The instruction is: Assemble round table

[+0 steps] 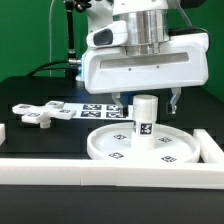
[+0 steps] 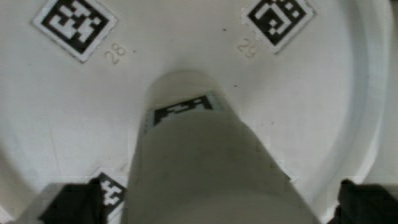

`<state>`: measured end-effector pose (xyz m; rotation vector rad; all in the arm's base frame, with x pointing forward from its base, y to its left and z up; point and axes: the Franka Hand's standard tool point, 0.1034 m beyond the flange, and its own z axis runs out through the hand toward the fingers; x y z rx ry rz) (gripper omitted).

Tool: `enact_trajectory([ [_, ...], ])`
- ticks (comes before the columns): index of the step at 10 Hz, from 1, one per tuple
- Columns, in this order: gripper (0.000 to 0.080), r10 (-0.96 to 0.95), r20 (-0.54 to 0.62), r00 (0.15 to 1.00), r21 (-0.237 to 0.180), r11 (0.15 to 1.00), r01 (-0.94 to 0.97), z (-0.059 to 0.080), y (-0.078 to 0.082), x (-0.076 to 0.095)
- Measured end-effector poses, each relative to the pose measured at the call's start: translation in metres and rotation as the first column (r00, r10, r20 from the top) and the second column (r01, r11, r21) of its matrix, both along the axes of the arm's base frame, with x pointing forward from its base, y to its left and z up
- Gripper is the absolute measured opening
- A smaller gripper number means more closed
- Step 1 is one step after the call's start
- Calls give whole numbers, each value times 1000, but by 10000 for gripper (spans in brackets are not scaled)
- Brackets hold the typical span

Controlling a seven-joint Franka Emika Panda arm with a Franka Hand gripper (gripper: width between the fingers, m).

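Exterior view only: cross-shaped base [image 1: 38, 114] near marker board [image 1: 98, 110]

Quick headcount: one claw [image 1: 147, 103] with two fingers [image 1: 117, 102], one short leg [image 1: 146, 115] right under it, one rimmed disc top [image 1: 100, 148] below that, one cross-shaped base [image 1: 40, 114] off to the exterior view's left of the claw, one marker board [image 1: 98, 109], three border bars [image 1: 110, 172] showing, and four tags [image 1: 118, 136] I can count on the disc
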<state>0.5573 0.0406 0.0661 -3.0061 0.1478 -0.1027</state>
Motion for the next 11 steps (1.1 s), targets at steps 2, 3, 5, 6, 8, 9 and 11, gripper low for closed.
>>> enact_trajectory([
  [2,649,222,22,975,-33,975,-221,0,-2,0],
  [3,649,321,26,947,-50,946,-320,-1,1,-1],
  [5,649,559,7,829,-77,827,-557,-2,4,-5],
  [6,649,655,-3,756,-92,753,-652,-3,6,-6],
  [8,649,758,-8,652,-109,648,-754,-3,4,-7],
  [9,649,788,-9,615,-113,610,-784,-4,3,-7],
  [11,649,854,-10,520,-121,515,-849,-4,1,-7],
])
